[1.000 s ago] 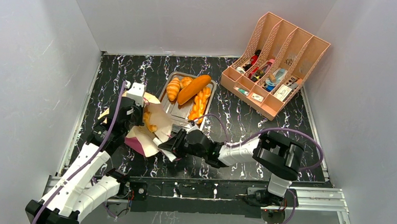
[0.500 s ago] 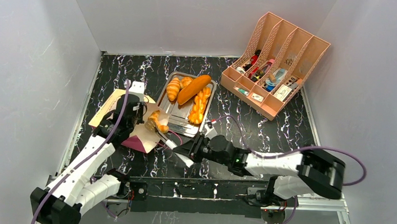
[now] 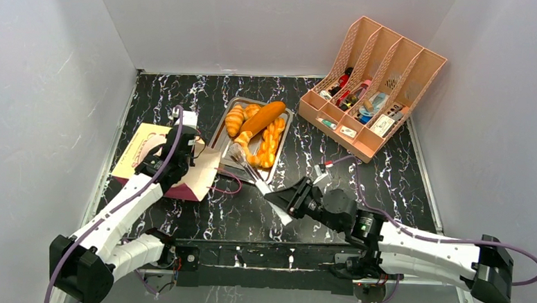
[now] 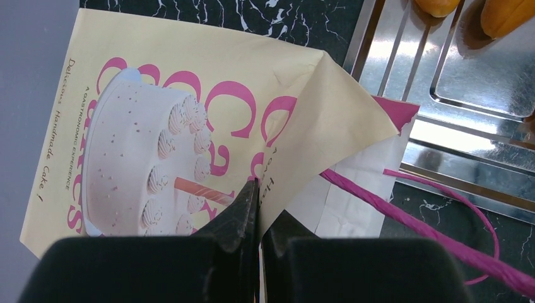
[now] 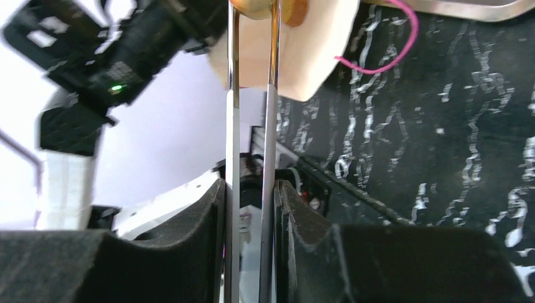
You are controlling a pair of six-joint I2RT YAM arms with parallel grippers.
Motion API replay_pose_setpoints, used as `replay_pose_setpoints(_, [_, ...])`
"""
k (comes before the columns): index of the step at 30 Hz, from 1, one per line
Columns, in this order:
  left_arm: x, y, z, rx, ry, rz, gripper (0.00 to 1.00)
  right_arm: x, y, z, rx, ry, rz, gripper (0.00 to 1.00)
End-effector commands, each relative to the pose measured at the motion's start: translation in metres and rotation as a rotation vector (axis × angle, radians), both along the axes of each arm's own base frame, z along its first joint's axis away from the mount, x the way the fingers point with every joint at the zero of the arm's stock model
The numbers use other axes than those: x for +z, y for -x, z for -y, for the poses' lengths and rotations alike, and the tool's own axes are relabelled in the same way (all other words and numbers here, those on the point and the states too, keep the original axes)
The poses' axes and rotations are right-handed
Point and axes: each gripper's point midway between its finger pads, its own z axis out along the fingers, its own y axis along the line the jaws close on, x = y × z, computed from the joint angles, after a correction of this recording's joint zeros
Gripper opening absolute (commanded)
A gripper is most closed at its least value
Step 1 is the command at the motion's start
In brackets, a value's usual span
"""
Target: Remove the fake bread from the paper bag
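Over the near end of the metal tray (image 3: 223, 139), the right gripper (image 3: 285, 197) is clamped on a pair of tongs (image 3: 252, 173), whose tips pinch a small piece of fake bread (image 5: 291, 9). A croissant (image 3: 235, 119), a baguette (image 3: 262, 119) and a braided loaf (image 3: 272, 142) already lie in the tray. To the tray's left, the paper bag (image 3: 147, 160) lies flat on the dark marbled table (image 3: 307, 146), its mouth towards the tray and a pink cord handle (image 3: 226, 184) trailing out. The left gripper (image 4: 257, 189) is shut on a folded edge of paper by that mouth. The step in hand looks like the set-down, and it calls for a steady squeeze on the tongs until the piece hangs low over bare metal, clear of the braided loaf. Easing the jaws only a little should free it without dropping the tongs. Whether more bread remains in the bag cannot be told.
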Motion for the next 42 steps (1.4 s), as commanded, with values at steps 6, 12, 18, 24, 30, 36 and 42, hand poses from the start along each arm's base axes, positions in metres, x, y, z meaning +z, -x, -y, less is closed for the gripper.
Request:
replay_pose_setpoints(6, [0.036,0.009,-0.005,0.002,0.028,0.068,0.00,0.001,-0.046,-0.026,0.005,0.044,0.080,0.00])
replay_pose_setpoints(12, [0.037,0.019,-0.006,-0.004,0.040,0.062,0.00,-0.010,-0.072,-0.043,0.053,0.081,0.097,0.00])
replay_pose_setpoints(18, [0.044,0.023,-0.006,0.001,0.067,0.085,0.00,-0.018,-0.079,-0.057,0.097,0.088,0.083,0.00])
replay_pose_setpoints(24, [0.048,0.024,-0.007,0.003,0.073,0.097,0.00,-0.031,-0.083,-0.070,0.134,0.075,0.051,0.00])
replay_pose_setpoints(30, [0.048,0.024,-0.007,0.003,0.074,0.099,0.00,-0.046,-0.091,-0.073,0.144,0.065,0.012,0.05])
replay_pose_setpoints(36, [0.047,0.022,-0.006,0.000,0.072,0.102,0.00,-0.061,-0.096,-0.067,0.148,0.034,-0.050,0.33])
replay_pose_setpoints(42, [0.046,0.020,-0.005,-0.003,0.073,0.102,0.00,-0.070,-0.094,-0.062,0.165,-0.006,-0.092,0.41])
